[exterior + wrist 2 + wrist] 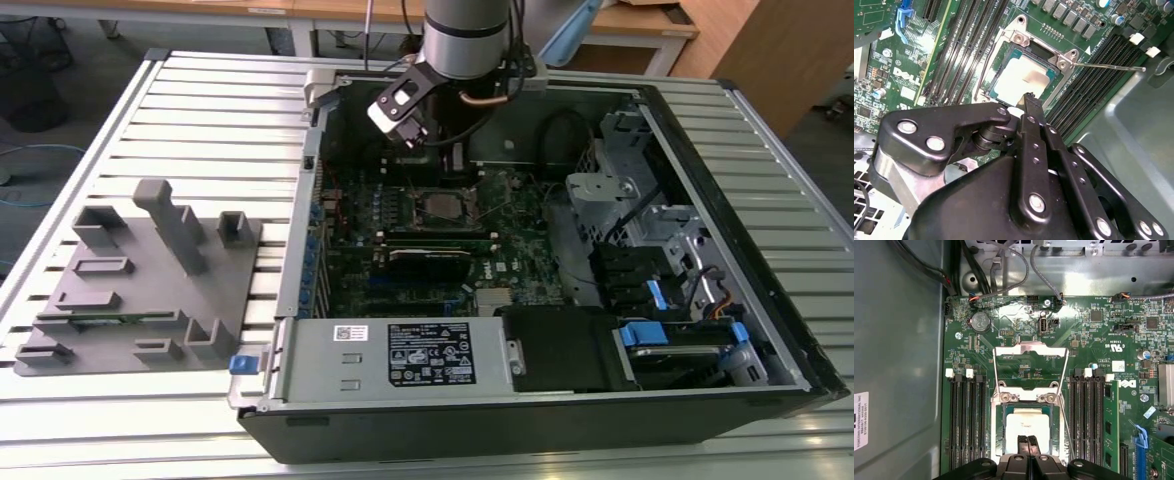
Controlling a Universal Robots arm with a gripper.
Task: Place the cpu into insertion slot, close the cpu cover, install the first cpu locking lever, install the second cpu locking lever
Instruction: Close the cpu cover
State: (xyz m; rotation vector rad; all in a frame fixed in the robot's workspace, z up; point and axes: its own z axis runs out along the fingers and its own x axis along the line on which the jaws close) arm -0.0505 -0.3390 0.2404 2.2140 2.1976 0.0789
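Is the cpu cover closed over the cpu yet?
No, the cpu cover is swung open, and the cpu lies bare.

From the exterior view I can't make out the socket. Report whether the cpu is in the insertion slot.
Observer: It is. In both wrist views the cpu lies flat in the insertion slot, silver top up.
Operator: Next, say whether anything is closed over it.
Observer: No. In the first wrist view the cpu cover is swung back off the insertion slot, green board showing through its window.
Operator: Last, report the grasp.
Observer: In the first wrist view the gripper is shut, fingertips together over the cpu's edge, nothing between them.
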